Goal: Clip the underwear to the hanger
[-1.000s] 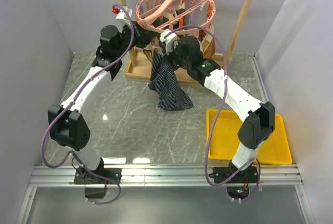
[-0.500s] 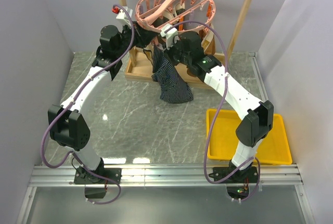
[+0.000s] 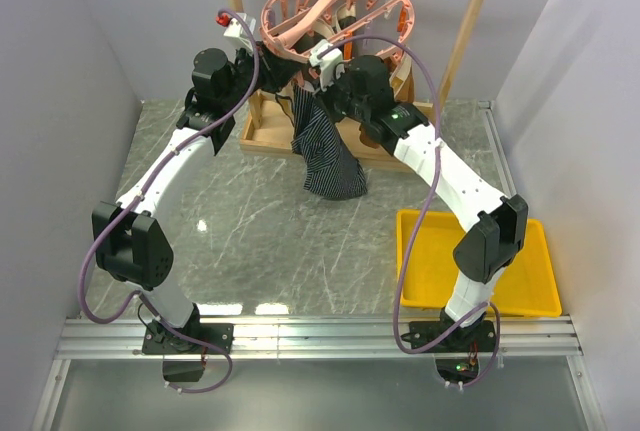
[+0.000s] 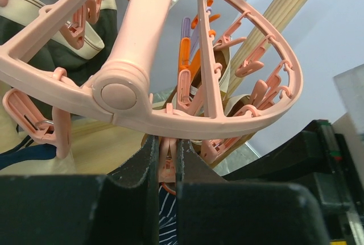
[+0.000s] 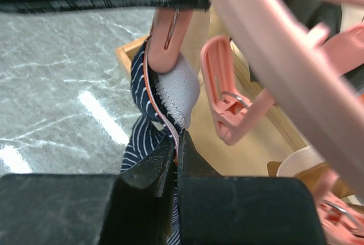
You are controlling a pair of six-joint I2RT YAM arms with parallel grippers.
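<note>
Pinching the underwear [image 5: 141, 138] by its edge, the right claw [image 5: 175, 162] is held just under a peg [image 5: 169, 34], which is held open at the fabric. That same peg [image 4: 168, 157] is squeezed by the left claw [image 4: 168, 177] beneath the hanger [image 4: 142, 29]. The underwear is draped down toward the surface [image 3: 230, 236].

Left fingers [image 4: 138, 179], right fingers [image 5: 152, 166]: both pinched together.

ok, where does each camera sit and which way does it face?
Top external: above, behind the bases, looking down and forward; left arm, right arm whole.
Left wrist: looks up under the round pink plastic clip hanger; left hand pinches a pink peg.
Right wrist: looks sidelong; right hand grips the navy striped underwear.
Shared: hanger in all.
</note>
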